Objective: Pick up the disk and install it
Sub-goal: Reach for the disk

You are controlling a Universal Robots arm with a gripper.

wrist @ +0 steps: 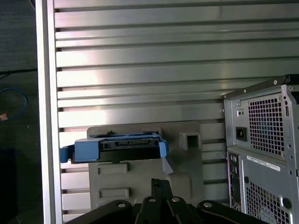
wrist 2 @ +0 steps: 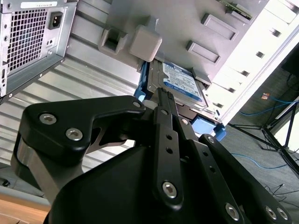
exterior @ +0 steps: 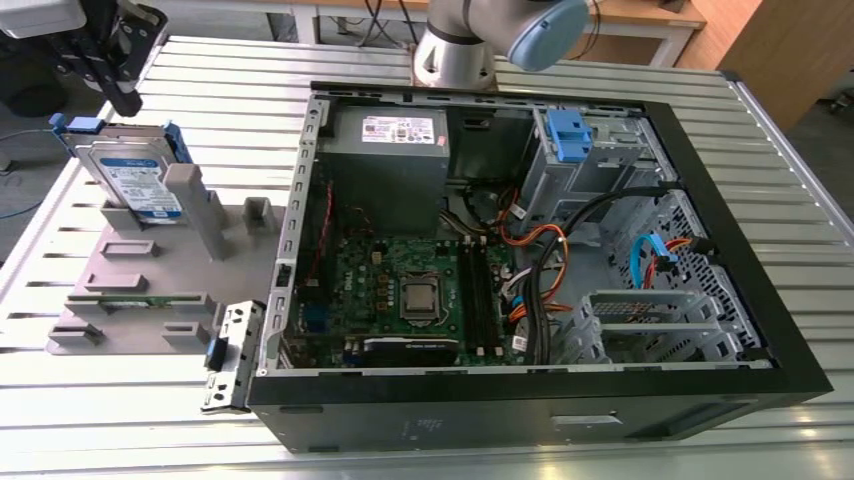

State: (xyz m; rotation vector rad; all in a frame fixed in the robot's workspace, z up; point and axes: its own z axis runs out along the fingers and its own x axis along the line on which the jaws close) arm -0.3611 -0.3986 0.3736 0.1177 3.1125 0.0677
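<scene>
Black robot hand [exterior: 127, 104] with fingers pressed together, just above silver blue-framed hard-drive disk [exterior: 134, 185], upright in grey plastic holder [exterior: 147, 290] on slatted metal counter [exterior: 787, 190].

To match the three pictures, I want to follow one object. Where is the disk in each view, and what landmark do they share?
Exterior view: the disk stands on edge in the grey holder, at the exterior view's left of the computer case.
Second wrist view: its label face shows, just beyond the gripper.
First wrist view: edge-on, blue carrier facing the camera.
Shared landmark: the grey holder.
</scene>
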